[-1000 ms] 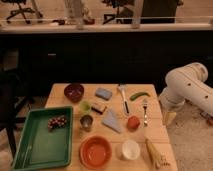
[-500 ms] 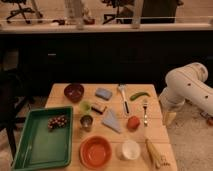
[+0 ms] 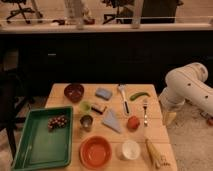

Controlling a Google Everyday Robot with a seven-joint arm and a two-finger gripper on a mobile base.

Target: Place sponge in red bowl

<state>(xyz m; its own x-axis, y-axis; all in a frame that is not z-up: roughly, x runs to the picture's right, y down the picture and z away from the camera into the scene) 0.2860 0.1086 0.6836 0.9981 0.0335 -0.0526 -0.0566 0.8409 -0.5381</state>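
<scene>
The sponge [image 3: 104,93], a small blue-grey block, lies on the far middle of the wooden table [image 3: 160,131]. At the front edge sits the red bowl [image 3: 95,152], wide, orange-red and holding nothing. My white arm [image 3: 189,90] hangs off the table's right side. Its gripper [image 3: 169,117] points down beside the right edge, open and holding nothing, well to the right of the sponge and the bowl.
A green tray [image 3: 35,145] with grapes [image 3: 57,122] is at the left. Also on the table are a maroon bowl [image 3: 74,92], a white cup [image 3: 130,149], a pale triangular piece [image 3: 112,120], a metal cup [image 3: 86,122], a spatula [image 3: 123,97], a fork [image 3: 145,111], a red fruit [image 3: 133,122] and a green pepper [image 3: 139,95].
</scene>
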